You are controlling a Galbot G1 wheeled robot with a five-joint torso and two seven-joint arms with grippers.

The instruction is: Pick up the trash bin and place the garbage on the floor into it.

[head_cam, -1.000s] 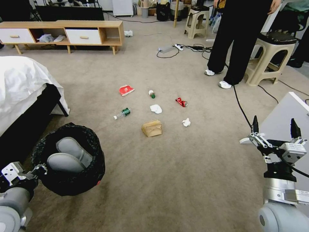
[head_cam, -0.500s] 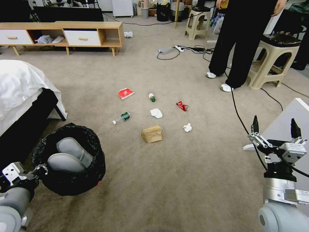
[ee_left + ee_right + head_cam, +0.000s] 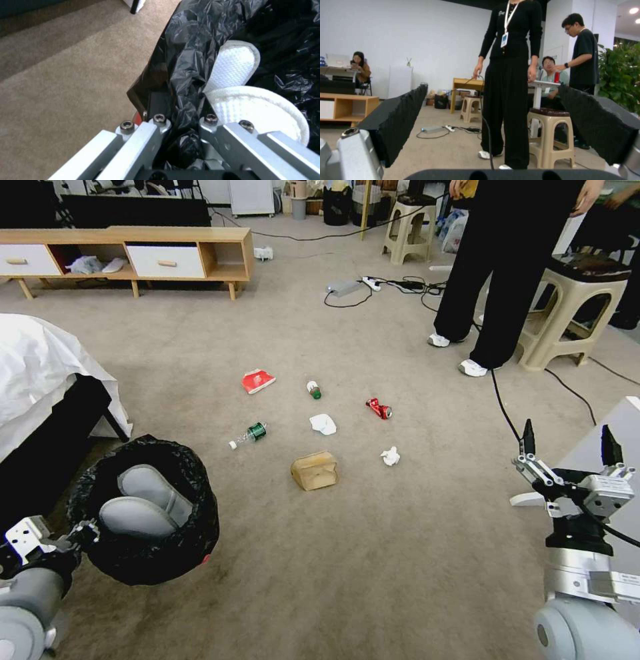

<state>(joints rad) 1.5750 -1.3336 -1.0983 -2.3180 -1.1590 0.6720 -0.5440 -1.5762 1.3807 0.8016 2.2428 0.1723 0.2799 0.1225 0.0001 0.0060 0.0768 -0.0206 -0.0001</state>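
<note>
Black crinkled bag lines the trash bin (image 3: 150, 510), held low at the robot's left, close beside the bed (image 3: 47, 373). Left gripper (image 3: 180, 127) is clamped on the bin's near rim, bag plastic pinched between its fingers; two pale padded items sit inside the bin. Left arm is tucked in low, forearm near the body, and the bin looks lifted off the floor (image 3: 373, 553), though contact underneath is hard to judge.

Change vs the two earlier head pictures: the whole scene slides down the view while both arms and the bin keep their places in it. That reads as camera motion, so the base is probably rolling forward; the litter itself has not moved on the carpet. Bin pickup looks done; no floor piece is in yet.

Garbage, left to right, ahead on the floor: green-labelled bottle (image 3: 249, 434), flattened red carton (image 3: 257, 380), brown paper box (image 3: 314, 471), small bottle (image 3: 313, 390), tissue (image 3: 323, 424), second tissue (image 3: 391, 456), crushed red can (image 3: 379, 408). All well apart from both grippers.

Right gripper (image 3: 569, 447) is raised at the robot's right, fingers pointing up and spread wide, holding nothing, next to a grey surface (image 3: 617, 447). Right arm is bent, wrist cocked upward, waiting. A black cable (image 3: 503, 403) runs across the floor nearby, a snag risk for the drive.
</note>
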